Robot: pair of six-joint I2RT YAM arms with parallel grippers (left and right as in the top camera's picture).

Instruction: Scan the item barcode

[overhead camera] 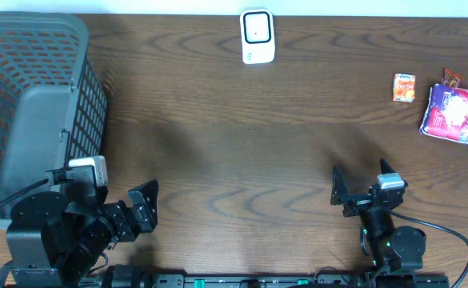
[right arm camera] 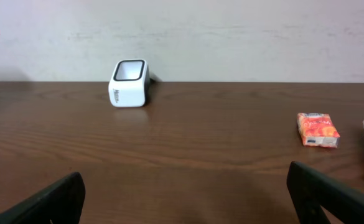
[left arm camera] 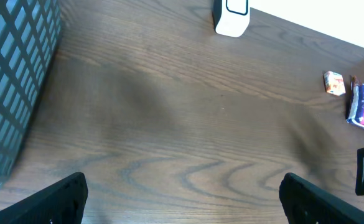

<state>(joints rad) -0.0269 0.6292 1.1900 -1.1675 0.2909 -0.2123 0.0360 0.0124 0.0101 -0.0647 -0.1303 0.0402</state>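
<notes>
A: The left hand sits at the lower left of the overhead frame, jaws spread wide, nothing between them.

B: And the right hand?

A: Lower right, also wide open and holding nothing. In its own wrist view, the two dark fingers show only in the bottom corners, with bare wood between them.

B: Where are the items?

A: At the right edge of the overhead frame, in the upper half. An orange packet lies flat on the surface, and a purple pack lies just to its right, apart from it. Both are well away from either hand.

B: Can you see a barcode on them?

A: No, they are too small to tell.

B: The scanner?

A: The white scanner stands at the top centre, close to the far edge of the surface. From the right wrist it shows left of centre, its dark-rimmed window facing up and tilted.

B: Anything else?

A: A grey basket with mesh walls fills the upper left corner, above the left arm.
</notes>
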